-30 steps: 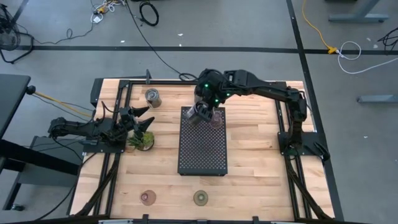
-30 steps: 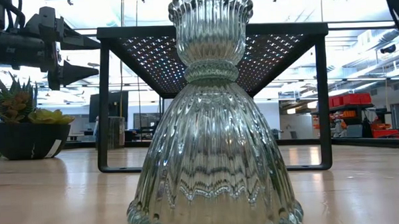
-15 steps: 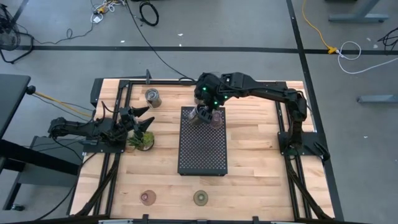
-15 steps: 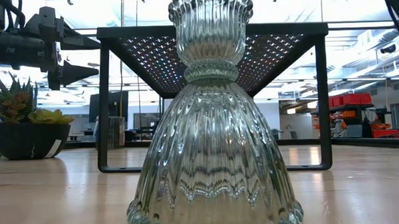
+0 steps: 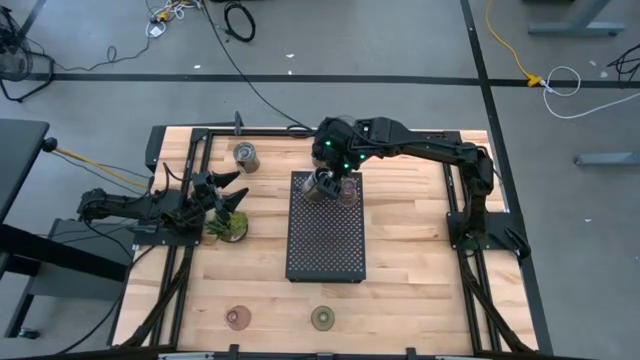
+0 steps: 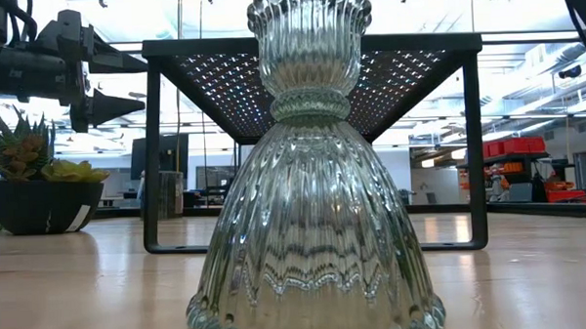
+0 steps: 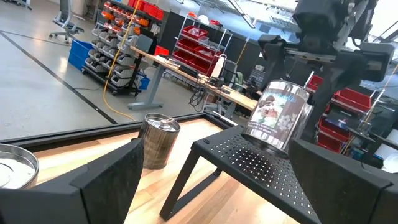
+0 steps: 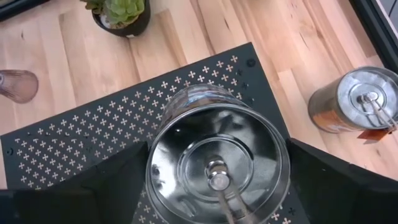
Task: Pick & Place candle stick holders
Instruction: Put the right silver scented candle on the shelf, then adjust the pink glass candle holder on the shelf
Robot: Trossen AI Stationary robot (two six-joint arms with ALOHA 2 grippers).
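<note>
Left of the tray (image 5: 325,235), the left gripper (image 5: 228,195) hangs over the plant (image 5: 228,227), fingers spread and empty. A silver cup (image 5: 245,156) stands beyond the tray's far-left corner. At the tray's far end, the right gripper (image 5: 325,183) clasps another cup (image 8: 217,158), resting on the mesh.

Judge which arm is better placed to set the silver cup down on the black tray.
Right. The right gripper already holds the silver cup directly over the tray's far end. The left gripper rests by the plant, clear of the tray.
</note>
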